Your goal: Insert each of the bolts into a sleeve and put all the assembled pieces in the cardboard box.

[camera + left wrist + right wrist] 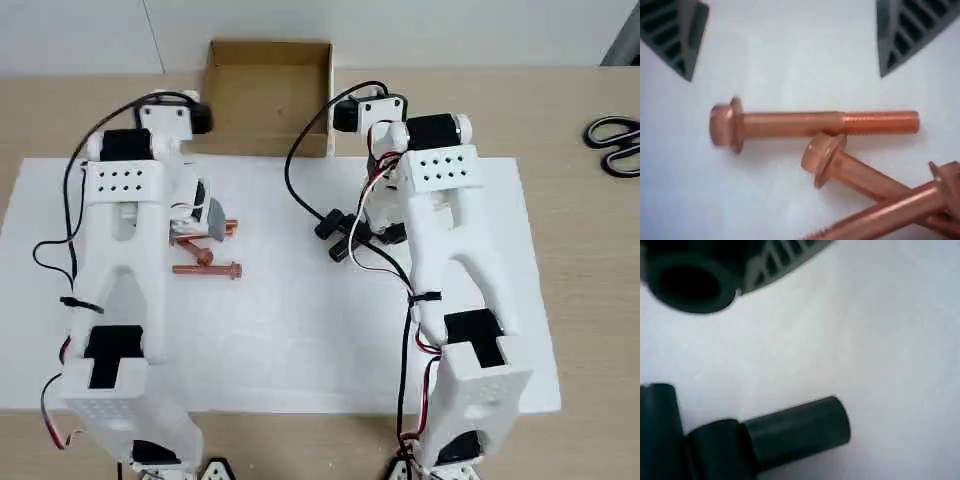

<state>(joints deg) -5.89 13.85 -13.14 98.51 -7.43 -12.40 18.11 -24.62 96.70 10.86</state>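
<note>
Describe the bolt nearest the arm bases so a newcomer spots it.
On the white sheet, look by the left claw. The target bolt is the copper one nearest the arm bases, lying crosswise; the other bolts sit angled beyond it.

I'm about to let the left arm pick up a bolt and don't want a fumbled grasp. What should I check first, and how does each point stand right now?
1. Left gripper open: ok, its fingers stand apart above the bolts.
2. Nearest bolt lying flat on the white sheet: ok.
3. That bolt free of the others: not ok, a second bolt touches its shaft with its head.
4. Sleeve held ready by the right arm: cannot tell; black sleeves lie on the sheet.
5. Cardboard box open and unblocked: ok.
</note>
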